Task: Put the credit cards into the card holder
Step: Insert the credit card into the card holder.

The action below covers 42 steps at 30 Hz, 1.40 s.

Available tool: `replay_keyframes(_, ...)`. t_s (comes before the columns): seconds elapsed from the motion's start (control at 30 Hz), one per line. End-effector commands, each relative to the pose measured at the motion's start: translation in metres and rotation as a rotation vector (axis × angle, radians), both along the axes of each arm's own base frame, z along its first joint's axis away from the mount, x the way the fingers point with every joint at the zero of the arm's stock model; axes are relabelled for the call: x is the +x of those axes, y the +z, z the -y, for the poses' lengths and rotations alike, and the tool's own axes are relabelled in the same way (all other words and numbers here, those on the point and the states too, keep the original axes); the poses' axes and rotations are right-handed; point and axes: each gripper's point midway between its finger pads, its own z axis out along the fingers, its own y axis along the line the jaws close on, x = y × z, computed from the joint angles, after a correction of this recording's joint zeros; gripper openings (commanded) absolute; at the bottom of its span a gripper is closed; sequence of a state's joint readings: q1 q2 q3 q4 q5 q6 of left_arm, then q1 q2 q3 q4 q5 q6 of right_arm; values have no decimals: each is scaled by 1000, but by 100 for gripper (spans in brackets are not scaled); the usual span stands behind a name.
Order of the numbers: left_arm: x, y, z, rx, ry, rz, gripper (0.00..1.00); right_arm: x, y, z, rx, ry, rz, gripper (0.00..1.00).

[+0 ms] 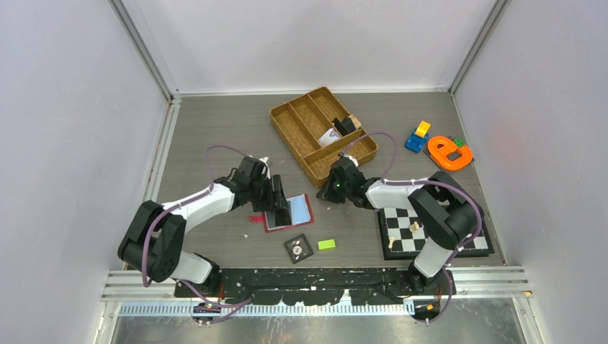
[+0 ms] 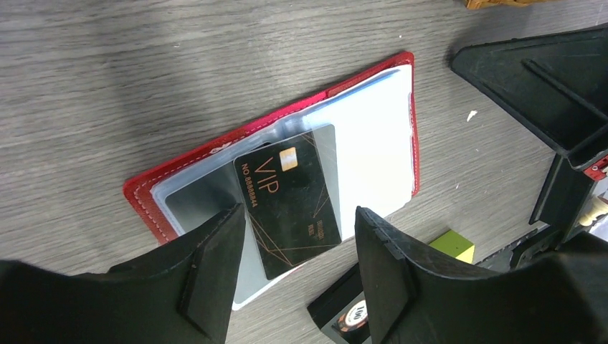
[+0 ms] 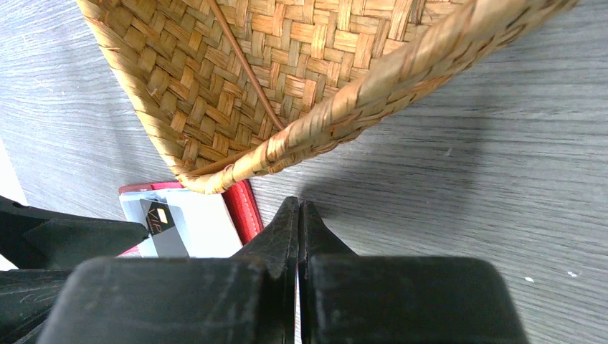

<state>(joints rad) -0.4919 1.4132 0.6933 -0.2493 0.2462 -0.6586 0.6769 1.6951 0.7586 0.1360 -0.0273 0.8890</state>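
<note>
The card holder (image 2: 179, 175) lies open on the table, red with clear grey-blue pockets; it also shows in the top view (image 1: 300, 210) and the right wrist view (image 3: 244, 209). A black credit card (image 2: 290, 197) with gold VIP lettering lies aslant on its inner pocket, the far end seemingly under the clear sleeve. My left gripper (image 2: 297, 261) is open just above it, the card's near end between the fingers (image 2: 215, 269), which do not clamp it. My right gripper (image 3: 299, 211) is shut and empty, beside the holder's right edge.
A woven brown divided tray (image 1: 305, 115) stands behind the holder with small items in it, its corner (image 3: 287, 147) right above my right fingers. A black tile with a dial (image 1: 297, 248) and a green block (image 1: 327, 244) lie in front. A chessboard (image 1: 466, 240) and toys (image 1: 448, 152) sit right.
</note>
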Motion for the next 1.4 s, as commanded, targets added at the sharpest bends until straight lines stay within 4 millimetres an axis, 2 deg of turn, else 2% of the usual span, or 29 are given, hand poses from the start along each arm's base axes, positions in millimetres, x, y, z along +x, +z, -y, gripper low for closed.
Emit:
replay_keyframes(0.0,3,16,-7,54,-29,39,60,-26,-38,33,-152,-3,-96,0)
replay_keyframes(0.23,-8,24,5,-29,-41,-4,61,-26,-37,33,-150,-4,-95,0)
replay_keyframes(0.47,-19,10,4,-35,-35,-57,60,-27,-37,33,-150,-5,-95,1)
replay_keyframes(0.8,-23,-5,0,-7,-27,-86,60,-28,-38,34,-150,-7,-98,1)
replay_keyframes(1.0,-24,-12,7,-38,-37,-107,59,-28,-37,34,-149,-6,-97,1)
replay_keyframes(1.37,-21,-11,20,-86,-38,-108,58,-29,-39,34,-150,-5,-102,1)
